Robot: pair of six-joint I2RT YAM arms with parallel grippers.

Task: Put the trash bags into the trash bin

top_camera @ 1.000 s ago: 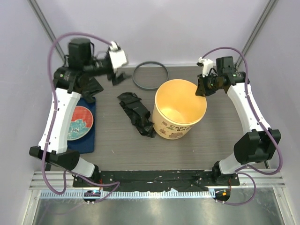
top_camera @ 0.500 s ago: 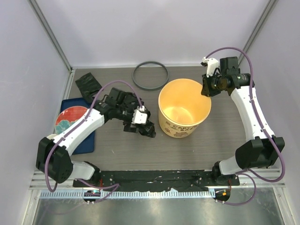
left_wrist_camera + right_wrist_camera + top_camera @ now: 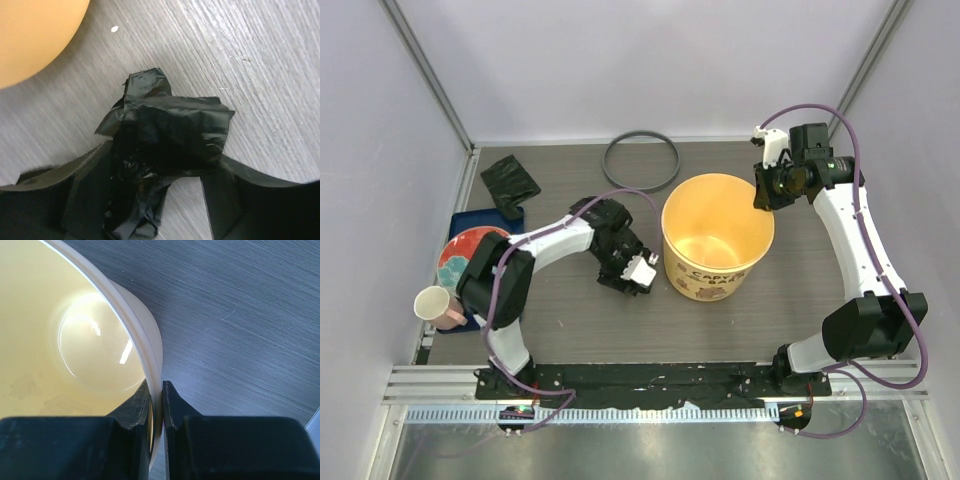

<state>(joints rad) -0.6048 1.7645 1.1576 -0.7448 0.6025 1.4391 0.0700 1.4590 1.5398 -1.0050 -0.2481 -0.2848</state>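
Note:
The cream-yellow trash bin [image 3: 708,283] stands upright right of the table's centre, with nothing inside. My right gripper [image 3: 767,190] is shut on its far right rim, one finger inside and one outside, as the right wrist view [image 3: 161,390] shows. A crumpled black trash bag [image 3: 165,145] lies on the table just left of the bin. My left gripper [image 3: 626,280] is low over it, jaws open, with the bag between the fingers [image 3: 260,200]. In the top view the bag is mostly hidden under the gripper. A second, folded black bag [image 3: 508,183] lies at the back left.
A dark grey ring [image 3: 640,160] lies flat behind the bin. A blue tray [image 3: 510,225] with a red plate [image 3: 470,255] sits at the left edge, and a small beige cup [image 3: 435,303] stands near it. The bin's side [image 3: 30,35] shows close by in the left wrist view.
My left arm swung from the back left down to the crumpled bag beside the bin. The bin shifted slightly right with my right gripper. The folded bag and the cup are now uncovered.

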